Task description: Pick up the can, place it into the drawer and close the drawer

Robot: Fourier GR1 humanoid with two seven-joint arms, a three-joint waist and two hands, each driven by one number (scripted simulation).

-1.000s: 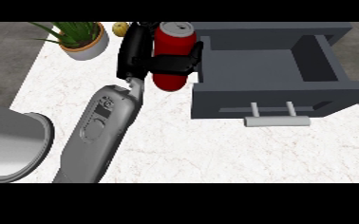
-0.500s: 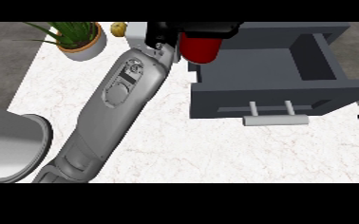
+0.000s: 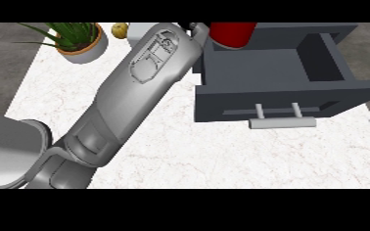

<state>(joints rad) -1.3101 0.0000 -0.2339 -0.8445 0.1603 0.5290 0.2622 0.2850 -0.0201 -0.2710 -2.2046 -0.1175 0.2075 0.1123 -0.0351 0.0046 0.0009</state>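
From the head view, most of what I need is cut off. My left forearm (image 3: pixel 137 93) runs up from the lower left corner to the top edge, and the left hand (image 3: pixel 196 28) at its end is nearly all out of sight: I see only a sliver of black beside the wrist, right at the top edge. I cannot tell whether its fingers are curled or straight. My right hand does not show at all.

The can (image 3: pixel 233 34) is red, and only its lower part is visible; the rest is cut by the top edge. It sits just right of the black sliver of the hand, touching it or nearly so. It seems to be held up over the back left corner of the drawer (image 3: pixel 278 71), though from this steep angle I cannot tell whether it is above the drawer floor or resting inside.

The drawer is dark grey and pulled open, with a pale bar handle (image 3: pixel 282 122) on its front.

On the counter (image 3: pixel 217 161), at the top left, a plant (image 3: pixel 76 39) stands in its pot, with a small yellow thing (image 3: pixel 119 29) beside it. A grey rounded shape (image 3: pixel 18 151) is cut off at the left edge.
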